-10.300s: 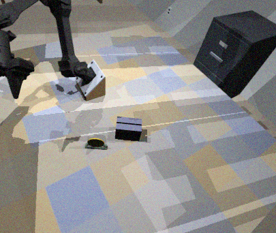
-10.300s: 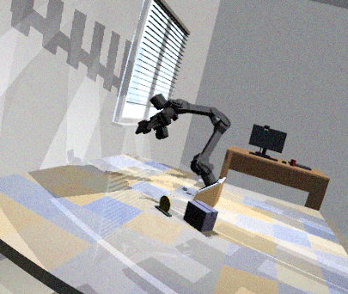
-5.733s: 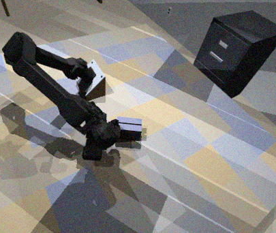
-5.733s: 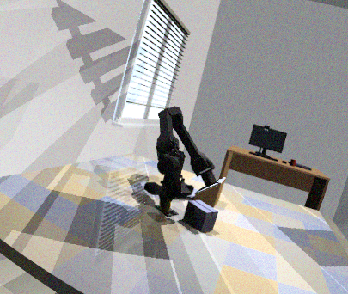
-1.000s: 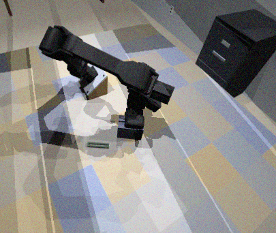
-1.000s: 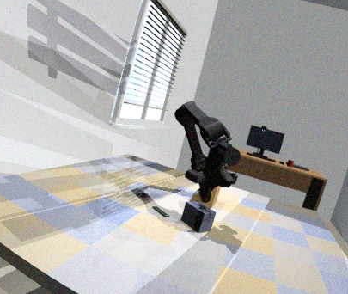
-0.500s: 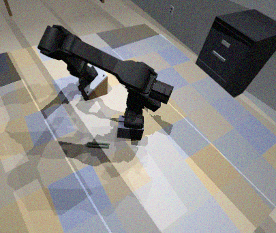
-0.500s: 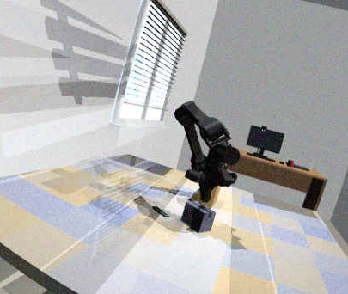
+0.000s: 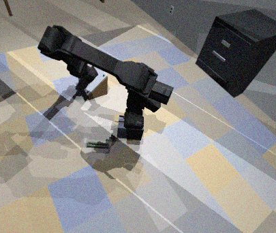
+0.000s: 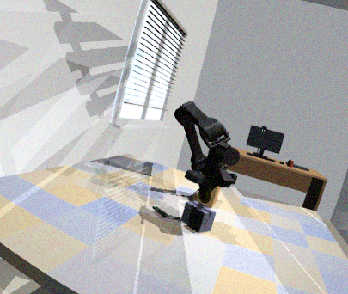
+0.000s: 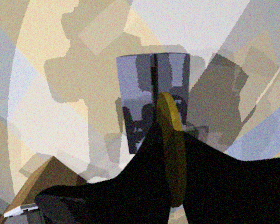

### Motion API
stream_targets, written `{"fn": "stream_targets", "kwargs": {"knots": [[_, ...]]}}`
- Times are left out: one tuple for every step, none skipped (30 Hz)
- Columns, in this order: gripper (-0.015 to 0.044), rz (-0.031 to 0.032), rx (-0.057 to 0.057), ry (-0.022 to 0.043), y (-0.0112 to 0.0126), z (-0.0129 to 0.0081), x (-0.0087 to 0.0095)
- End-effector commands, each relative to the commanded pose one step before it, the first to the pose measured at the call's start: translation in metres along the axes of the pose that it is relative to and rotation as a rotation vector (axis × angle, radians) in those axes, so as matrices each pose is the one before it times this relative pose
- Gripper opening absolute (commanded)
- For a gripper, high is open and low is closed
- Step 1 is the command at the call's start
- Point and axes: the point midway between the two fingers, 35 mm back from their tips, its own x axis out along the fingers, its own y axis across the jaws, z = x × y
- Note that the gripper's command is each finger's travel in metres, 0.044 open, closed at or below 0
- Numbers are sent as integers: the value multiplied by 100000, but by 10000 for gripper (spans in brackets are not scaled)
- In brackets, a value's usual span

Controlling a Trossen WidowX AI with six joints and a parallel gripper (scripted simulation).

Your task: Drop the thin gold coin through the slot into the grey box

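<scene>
My gripper (image 11: 160, 127) (image 9: 133, 124) (image 10: 204, 195) is shut on the gold coin (image 11: 169, 111), which stands on edge between the fingers, over the near part of the lid. The grey box (image 11: 134, 80) (image 9: 121, 132) (image 10: 206, 221) is below. Its dark slot (image 11: 154, 70) runs away from me in the wrist view; the coin's visible edge is slightly right of the slot's line and angled to it. The fingers hide the slot's near end, and the coin's height over the lid is unclear. The dark-green holder (image 9: 98, 144) (image 10: 161, 212) is empty, beside the box.
A brown block with a pale sloped face (image 9: 99, 88) (image 11: 55, 172) stands behind the box in the top view, at lower left in the wrist view. A black cabinet (image 9: 242, 52) and a desk with a monitor (image 10: 265, 140) are far off. Patchy shadows cross the table.
</scene>
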Motion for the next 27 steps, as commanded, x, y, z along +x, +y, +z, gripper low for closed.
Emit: {"fn": "stream_targets", "kwargs": {"knots": [[0,-231,-298,-28,-85,-15,183],[0,-3,-189,2,16,-23,43],[0,-2,-199,2,24,-23,45],[0,-2,-167,2,27,-22,44],[0,-1,-115,2,24,-25,36],[0,-1,-53,2,17,-27,28],[0,0,-10,2,11,-24,29],[0,0,17,1,8,-14,34],[0,0,32,1,6,-3,37],[0,0,49,0,2,6,36],[0,0,50,0,-1,11,32],[0,0,49,0,-5,13,31],[0,-1,41,0,-7,14,33],[0,-1,35,0,-10,16,35],[0,-1,28,0,-12,19,36],[0,-1,24,0,-12,19,39],[0,-1,21,0,-13,17,43],[0,-2,23,0,-15,13,46],[0,-2,26,1,-16,9,48],[0,-2,28,1,-16,6,48],[0,-1,23,1,-12,2,47],[0,-1,8,1,-6,-2,45],[0,-1,-9,1,1,-5,44],[0,-1,-25,1,8,-6,43],[0,-1,-33,1,12,-8,41],[0,-1,-36,1,15,-9,39],[0,-1,-36,1,16,-11,37]]}}
